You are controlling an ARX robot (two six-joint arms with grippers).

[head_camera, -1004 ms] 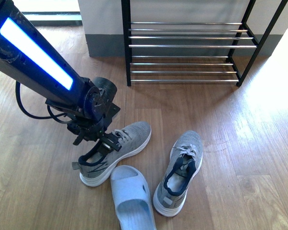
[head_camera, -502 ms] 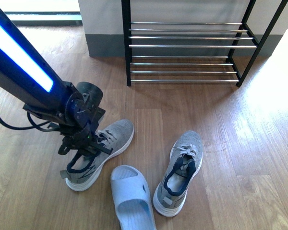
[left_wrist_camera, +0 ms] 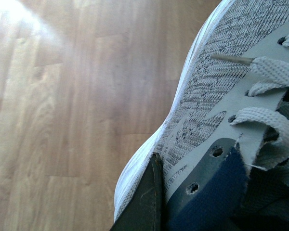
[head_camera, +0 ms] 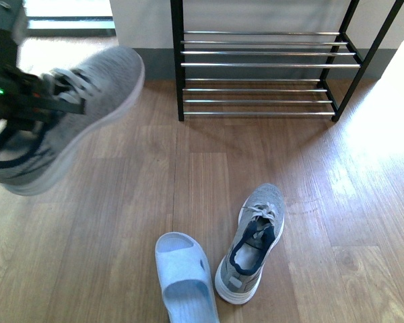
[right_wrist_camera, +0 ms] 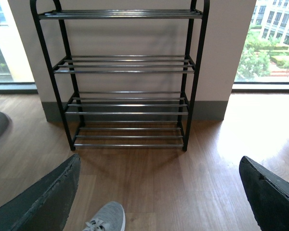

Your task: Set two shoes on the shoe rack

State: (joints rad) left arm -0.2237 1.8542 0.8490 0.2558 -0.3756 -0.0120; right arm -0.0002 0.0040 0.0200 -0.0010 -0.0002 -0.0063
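Note:
One grey sneaker (head_camera: 74, 108) hangs in the air at the left, toe tilted up toward the shoe rack (head_camera: 266, 67). My left gripper (head_camera: 28, 101) is shut on its collar and tongue. In the left wrist view a dark finger (left_wrist_camera: 145, 204) presses the outside of that sneaker (left_wrist_camera: 212, 96) beside the navy lining. The other grey sneaker (head_camera: 252, 239) lies on the wood floor, toe pointing at the rack. My right gripper (right_wrist_camera: 159, 197) is open and holds nothing, facing the rack (right_wrist_camera: 127, 77), with the floor sneaker's toe (right_wrist_camera: 106, 219) below it.
A pale blue slide sandal (head_camera: 185, 279) lies beside the floor sneaker on its left. The rack stands against a white wall with a grey base (head_camera: 145, 64). Windows (right_wrist_camera: 267, 41) flank the wall. Its silver rods carry nothing.
My left arm has lifted the grey sneaker off the floor, up and to the left, close to the front camera. The other sneaker and the sandal have not moved.

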